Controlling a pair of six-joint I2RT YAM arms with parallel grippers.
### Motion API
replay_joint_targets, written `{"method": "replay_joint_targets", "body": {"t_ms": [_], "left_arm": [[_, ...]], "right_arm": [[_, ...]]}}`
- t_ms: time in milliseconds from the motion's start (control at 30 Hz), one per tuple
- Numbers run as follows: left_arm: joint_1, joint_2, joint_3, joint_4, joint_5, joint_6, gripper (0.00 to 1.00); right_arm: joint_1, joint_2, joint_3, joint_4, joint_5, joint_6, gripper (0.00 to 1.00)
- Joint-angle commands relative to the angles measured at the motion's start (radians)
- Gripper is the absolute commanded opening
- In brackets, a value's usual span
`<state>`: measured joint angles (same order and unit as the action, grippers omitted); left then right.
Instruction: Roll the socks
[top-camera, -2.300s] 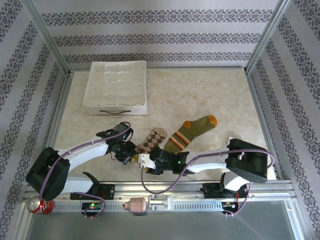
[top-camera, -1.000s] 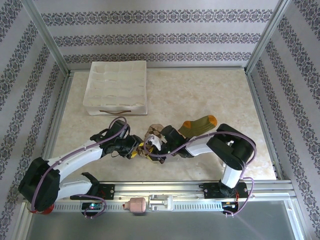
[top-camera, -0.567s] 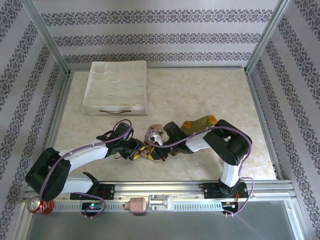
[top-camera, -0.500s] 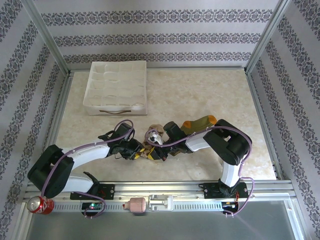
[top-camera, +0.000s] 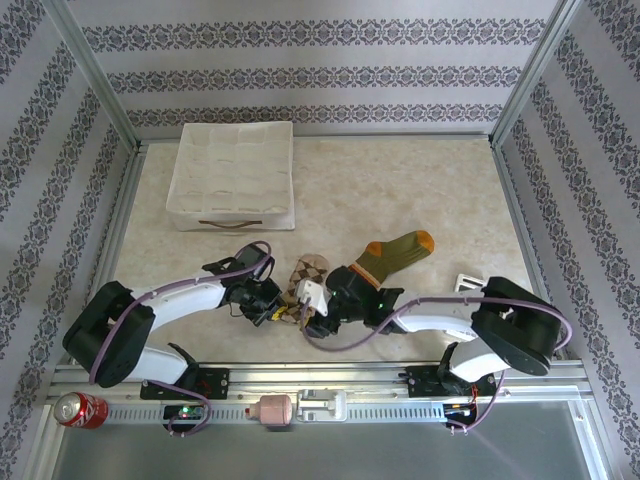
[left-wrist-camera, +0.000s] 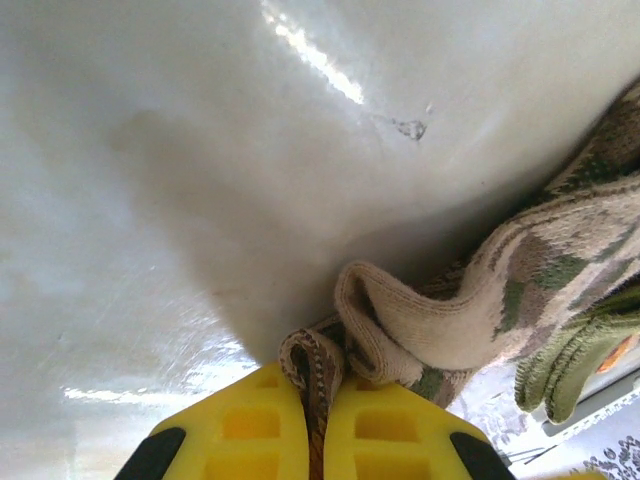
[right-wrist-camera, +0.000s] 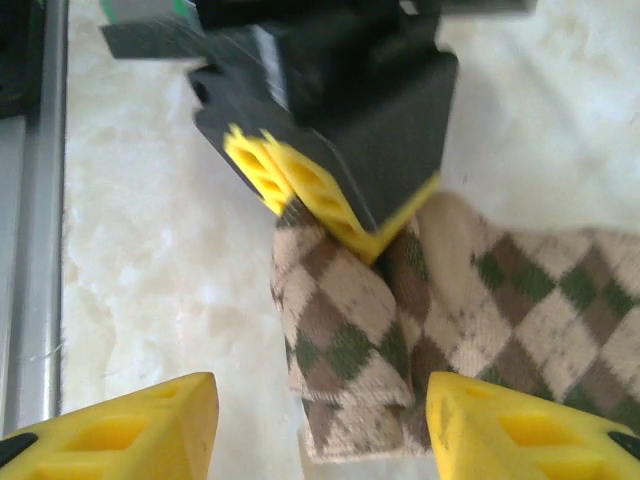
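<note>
The brown-and-beige argyle sock (top-camera: 308, 274) lies near the table's front, its near end folded over into a thick lip (right-wrist-camera: 350, 345). My left gripper (top-camera: 271, 310) is shut on a fold of the sock's edge (left-wrist-camera: 316, 372); its yellow fingers (right-wrist-camera: 300, 190) also show in the right wrist view. My right gripper (top-camera: 304, 312) stands open, its fingertips (right-wrist-camera: 135, 430) on either side of the folded end and not touching it. The olive-green sock with orange toe (top-camera: 397, 254) lies flat to the right, its cuff (left-wrist-camera: 565, 360) beside the argyle one.
A white divided organizer box (top-camera: 233, 175) sits at the back left. A red soda can (top-camera: 78, 408) stands by the metal front rail (top-camera: 330, 385). A small white object (top-camera: 466, 283) lies right of the socks. Patterned walls enclose the table.
The right arm has dropped back and lowered its elbow to the right, uncovering the green sock. The argyle sock, bunched up before, lies flatter. The left gripper keeps its hold.
</note>
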<state>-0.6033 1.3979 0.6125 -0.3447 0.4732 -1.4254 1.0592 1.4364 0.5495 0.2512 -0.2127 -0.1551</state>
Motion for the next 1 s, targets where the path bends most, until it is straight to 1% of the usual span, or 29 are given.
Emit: {"method": "replay_joint_targets", "body": {"t_ms": [0, 133, 267, 400, 433, 500, 567, 633, 667, 700, 733, 767, 833, 867, 967], "left_arm": [[-0.018, 0.041, 0.019, -0.152, -0.005, -0.008, 0.0], [-0.018, 0.067, 0.042, -0.158, 0.015, -0.009, 0.0], [-0.018, 0.075, 0.056, -0.17, 0.02, -0.002, 0.0], [-0.016, 0.075, 0.056, -0.173, 0.019, -0.001, 0.0], [-0.016, 0.076, 0.058, -0.173, 0.018, -0.003, 0.0], [-0.015, 0.071, 0.058, -0.174, 0.017, -0.004, 0.0], [-0.013, 0.06, 0.058, -0.179, 0.012, -0.005, 0.0], [-0.01, 0.042, 0.058, -0.185, 0.007, -0.009, 0.0], [-0.007, 0.028, 0.056, -0.19, 0.002, -0.01, 0.04], [-0.004, 0.014, 0.054, -0.192, -0.002, -0.012, 0.1], [0.0, -0.005, 0.053, -0.197, -0.009, -0.016, 0.18], [0.004, -0.027, 0.052, -0.208, -0.018, -0.021, 0.29], [0.017, -0.067, 0.047, -0.219, -0.032, -0.028, 0.47], [0.024, -0.091, 0.043, -0.224, -0.043, -0.034, 0.53], [0.041, -0.16, 0.024, -0.197, -0.067, -0.047, 0.66]], "right_arm": [[0.092, 0.013, -0.003, -0.032, 0.331, -0.116, 0.58], [0.178, 0.095, 0.059, -0.028, 0.458, -0.201, 0.59], [0.21, 0.184, 0.125, 0.0, 0.566, -0.277, 0.58], [0.231, 0.25, 0.172, -0.007, 0.626, -0.332, 0.56], [0.235, 0.262, 0.179, -0.015, 0.623, -0.337, 0.53], [0.244, 0.286, 0.183, -0.028, 0.623, -0.334, 0.42], [0.246, 0.304, 0.18, -0.039, 0.633, -0.309, 0.24], [0.243, 0.308, 0.172, -0.055, 0.622, -0.278, 0.08], [0.24, 0.304, 0.165, -0.067, 0.602, -0.26, 0.02], [0.234, 0.297, 0.158, -0.075, 0.577, -0.24, 0.0], [0.221, 0.284, 0.146, -0.082, 0.527, -0.211, 0.0], [0.2, 0.268, 0.131, -0.089, 0.465, -0.177, 0.0], [0.156, 0.237, 0.096, -0.087, 0.333, -0.115, 0.0], [0.128, 0.226, 0.08, -0.081, 0.252, -0.086, 0.0], [0.055, 0.221, 0.05, -0.075, 0.025, -0.029, 0.0]]}}
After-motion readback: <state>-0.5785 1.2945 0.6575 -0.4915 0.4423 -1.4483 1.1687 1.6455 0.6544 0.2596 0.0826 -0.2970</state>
